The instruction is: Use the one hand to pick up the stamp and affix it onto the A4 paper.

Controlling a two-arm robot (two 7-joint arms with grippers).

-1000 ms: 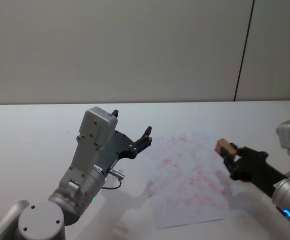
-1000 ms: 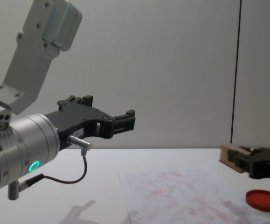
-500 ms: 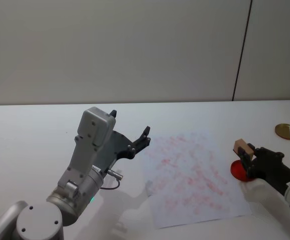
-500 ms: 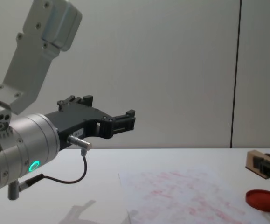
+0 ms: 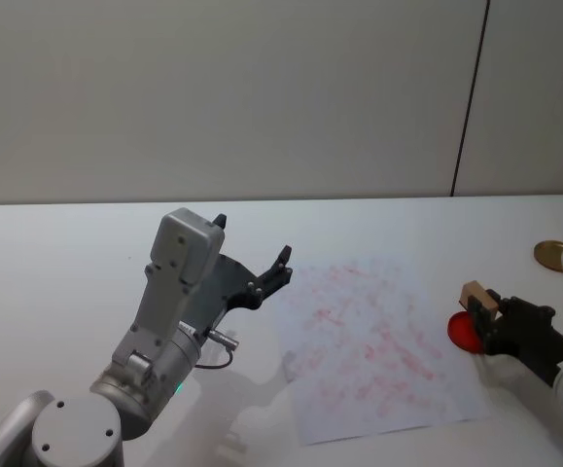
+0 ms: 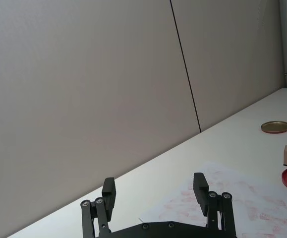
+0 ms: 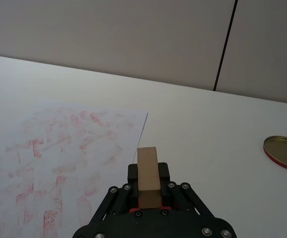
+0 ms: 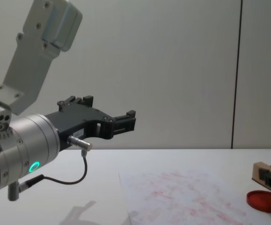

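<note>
Your right gripper [image 5: 483, 309] has its jaws clamped on the stamp [image 5: 475, 295], pinching the wooden block by its sides so that one end stands out past the fingertips. In the right wrist view the stamp [image 7: 147, 174] runs lengthwise along the line of the jaws, so its long axis points the way the gripper points.

Just below the held block lies the red ink pad [image 5: 462, 329]. From the chest view the stamp [image 8: 260, 172] looks to hang a little above the pad [image 8: 265, 200] rather than pressed into it, though that angle is poor and contact cannot be ruled out.

The A4 paper [image 5: 378, 347] lies to the gripper's left, toward the other arm, with its near edge just beside the pad. Your next move is to lower the stamp at the pad. Mind that the block now lies nearly level — its inked face already points down.

Your left gripper [image 6: 156, 195] sits raised beside the paper's left edge with its fingers spread wide and holding nothing. The right arm is plainly the nearer one.
</note>
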